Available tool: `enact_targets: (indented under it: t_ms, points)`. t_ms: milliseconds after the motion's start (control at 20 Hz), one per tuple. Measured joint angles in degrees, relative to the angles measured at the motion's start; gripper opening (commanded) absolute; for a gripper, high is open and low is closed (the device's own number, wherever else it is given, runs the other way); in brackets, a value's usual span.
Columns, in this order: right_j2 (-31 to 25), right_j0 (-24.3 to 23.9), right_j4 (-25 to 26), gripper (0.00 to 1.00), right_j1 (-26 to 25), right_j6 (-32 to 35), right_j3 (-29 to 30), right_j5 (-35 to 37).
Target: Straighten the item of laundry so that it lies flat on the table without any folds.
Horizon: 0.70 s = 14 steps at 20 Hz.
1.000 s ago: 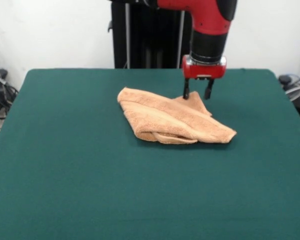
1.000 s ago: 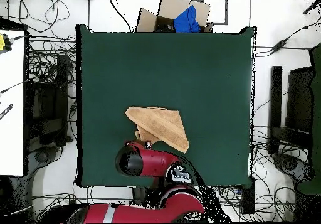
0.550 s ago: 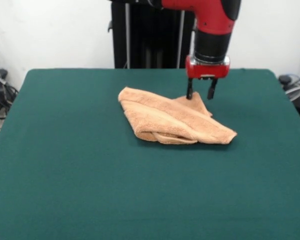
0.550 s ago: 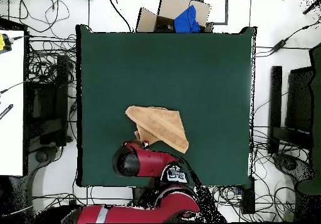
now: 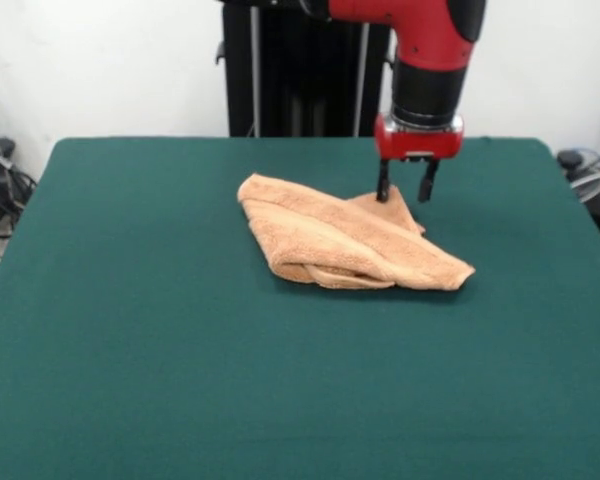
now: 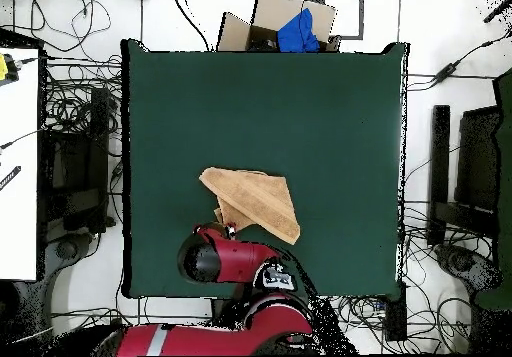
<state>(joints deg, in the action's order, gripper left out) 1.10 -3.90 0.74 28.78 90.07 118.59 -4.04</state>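
Towel (image 5: 345,243) on table (image 5: 180,380), tool (image 5: 406,189) above.

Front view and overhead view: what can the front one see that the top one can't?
Only the front view shows the black gripper, open and empty, at the far corner of the folded peach-orange terry towel, and the folds stacked along the towel's near edge. Only the overhead view shows the cardboard box with blue cloth. Both show the towel, the dark green felt table and the red arm.
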Motion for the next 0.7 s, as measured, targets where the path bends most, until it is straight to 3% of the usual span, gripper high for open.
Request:
enact_targets:
  t_ms: [200, 250, 700]
  points:
    - [0.0, 0.0, 0.0, 1.0, -0.1, 0.0, 0.0, -1.1]
    - [0.0, 0.0, 0.0, 0.0, -0.1, 0.0, 0.0, -1.4]
    - [0.0, 0.0, 0.0, 0.0, -0.5, 0.0, 0.0, -3.6]
